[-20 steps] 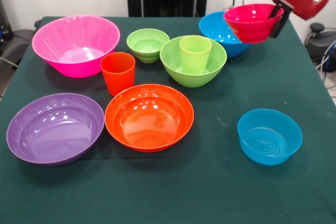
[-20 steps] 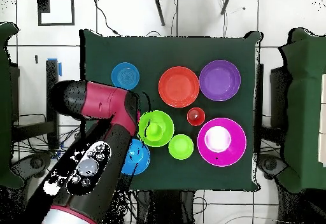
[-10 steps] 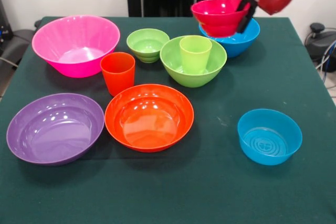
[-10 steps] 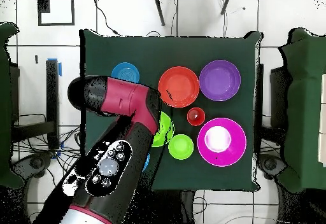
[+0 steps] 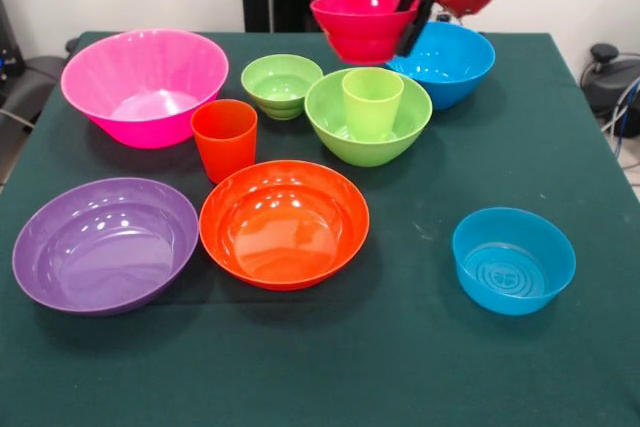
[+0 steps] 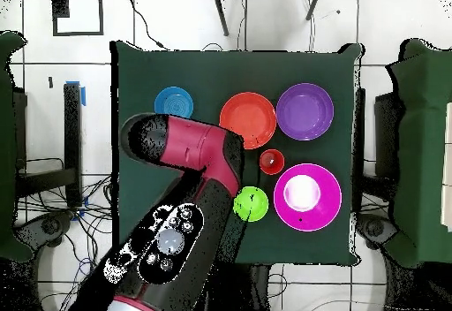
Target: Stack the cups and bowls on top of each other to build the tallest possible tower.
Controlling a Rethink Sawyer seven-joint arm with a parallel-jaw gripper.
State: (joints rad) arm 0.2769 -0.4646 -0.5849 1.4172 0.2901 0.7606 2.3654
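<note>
My gripper (image 5: 405, 29) is shut on the right rim of the small red bowl (image 5: 358, 25), holding it in the air just above and behind the lime green cup (image 5: 372, 100). That cup stands upright inside the medium green bowl (image 5: 330, 127). The orange cup (image 5: 224, 137) stands alone left of it. In the overhead view my arm (image 6: 190, 148) covers the green bowl, the lime cup and the red bowl.
Around the green bowl lie a small green bowl (image 5: 281, 82), a big pink bowl (image 5: 145, 82), a purple bowl (image 5: 105, 242), an orange bowl (image 5: 284, 222), a large blue bowl (image 5: 450, 62) at the back and a small blue bowl (image 5: 513, 259) at the front right.
My gripper has carried the red bowl leftward in the front view, from over the large blue bowl to above the lime cup. Nothing on the table has moved.
</note>
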